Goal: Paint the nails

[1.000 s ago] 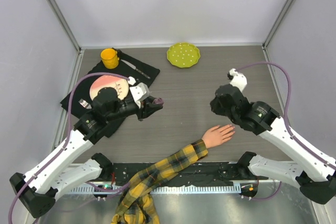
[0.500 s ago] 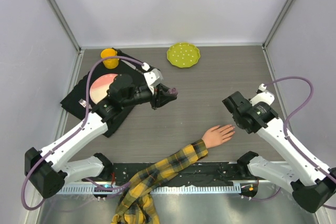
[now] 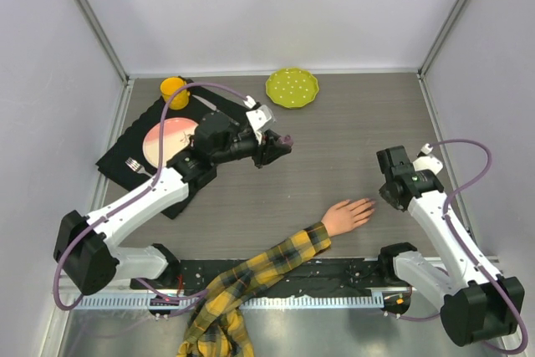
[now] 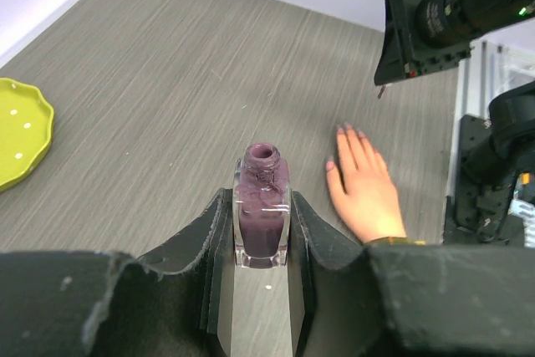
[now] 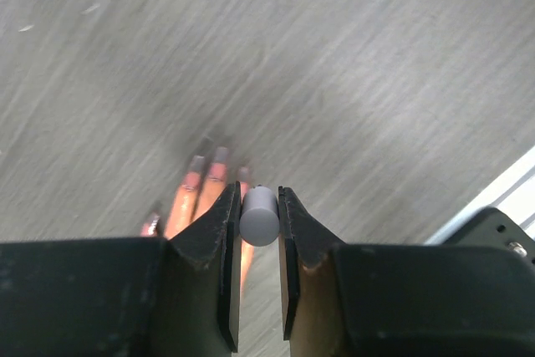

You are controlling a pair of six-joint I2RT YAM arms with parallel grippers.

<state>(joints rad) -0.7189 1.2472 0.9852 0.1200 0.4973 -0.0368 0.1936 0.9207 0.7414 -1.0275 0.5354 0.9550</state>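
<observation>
The nails (image 5: 219,155) tip the mannequin hand (image 3: 347,215), palm-down on the table (image 3: 334,123) near its front edge; tiny, hard and likely slick, they want light strokes, no grasp; the right gripper (image 5: 255,198) pinches a grey brush cap (image 5: 260,219) above them; the left gripper (image 3: 276,146) clamps the open polish bottle (image 4: 262,198).

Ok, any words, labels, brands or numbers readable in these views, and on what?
None: no readable text in any view.
The polish bottle in the left gripper shows no label on the side in view.
The cap in the right gripper, the green plate and the yellow cup bear no print.
</observation>
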